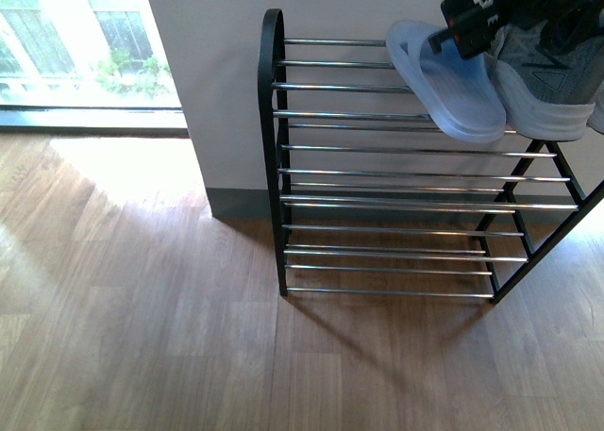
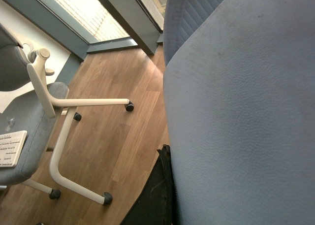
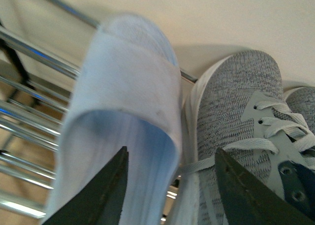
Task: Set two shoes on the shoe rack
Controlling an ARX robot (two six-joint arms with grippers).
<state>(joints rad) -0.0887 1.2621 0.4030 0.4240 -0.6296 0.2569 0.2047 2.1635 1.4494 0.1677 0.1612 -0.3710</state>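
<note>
Front view is showing the rack [image 1: 396, 172] against the wall, a pale slipper [image 1: 444, 77] and a grey shoe [image 1: 547, 91] sitting side by side on its top tier. Right gripper [image 3: 170, 185] is hovering over them — fingers spread, gripping nothing. Second shoe [image 3: 305, 102] is peeking in just beyond. Left gripper is showing, shut — beside something blue.
</note>
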